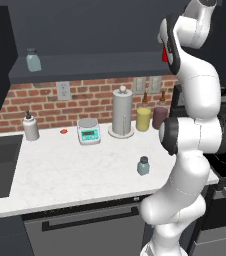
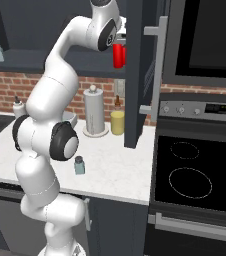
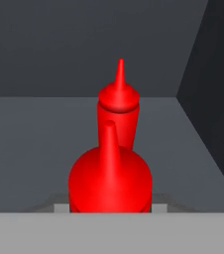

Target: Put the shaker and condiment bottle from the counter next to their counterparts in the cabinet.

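A slim bright red squeeze bottle with a cone nozzle (image 3: 110,183) is standing upright in the gripper (image 3: 110,208) — apparently clamped — just in front of its matching red counterpart (image 3: 119,111) on the dark cabinet's grey shelf board (image 3: 29,144). The small blue-grey shaker (image 1: 143,165) is waiting on the white table (image 1: 60,175); its twin (image 1: 33,60) is sitting far left on the shelf.

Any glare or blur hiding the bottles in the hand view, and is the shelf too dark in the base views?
Hand view: flat even light, no glare; near condiment bottle looms large, its edges soft; the counterpart bottle behind reads clearly. Left base view: shelf dim, yet the jar shows. Right base view: the arm partly covers the red bottle.
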